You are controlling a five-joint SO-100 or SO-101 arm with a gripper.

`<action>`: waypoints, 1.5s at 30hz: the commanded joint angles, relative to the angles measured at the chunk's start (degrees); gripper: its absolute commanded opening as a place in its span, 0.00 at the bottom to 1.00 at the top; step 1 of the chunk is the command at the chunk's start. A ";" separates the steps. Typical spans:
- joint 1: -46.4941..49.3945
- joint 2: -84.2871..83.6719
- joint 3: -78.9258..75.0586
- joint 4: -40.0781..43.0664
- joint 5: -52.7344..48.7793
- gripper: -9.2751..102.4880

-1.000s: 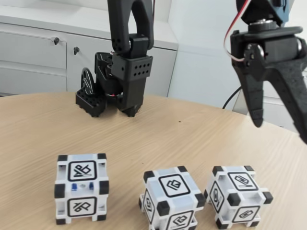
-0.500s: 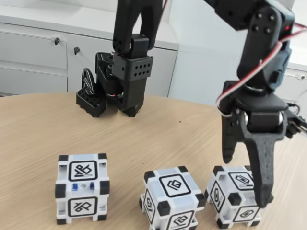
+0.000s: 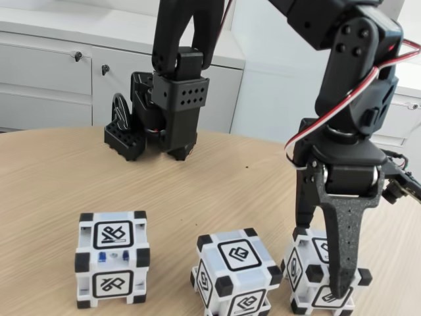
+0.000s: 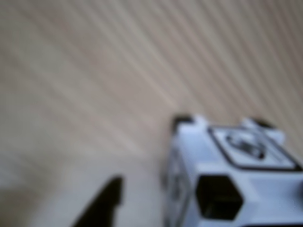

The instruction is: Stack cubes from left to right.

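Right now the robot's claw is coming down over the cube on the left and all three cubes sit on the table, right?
Not quite. In the fixed view the gripper is down around the right cube, not the left cube. All three, the middle cube included, do sit on the table.

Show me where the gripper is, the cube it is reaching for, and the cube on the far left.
gripper (image 3: 322,260): fixed view, between its fingertips.
right cube (image 3: 296,266): fixed view, left face.
left cube (image 3: 112,235): fixed view, top glyph.

Three white plastic cubes sit in a row on my round wooden table (image 3: 59,178): left cube (image 3: 111,258), middle cube (image 3: 235,273), right cube (image 3: 312,276). My black two-finger gripper (image 3: 322,260) straddles the right one.
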 commanded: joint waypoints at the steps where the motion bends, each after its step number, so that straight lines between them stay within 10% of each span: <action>1: 0.97 0.35 -1.85 -0.44 -1.85 0.43; 45: 2.99 1.49 -7.82 9.40 -9.58 0.45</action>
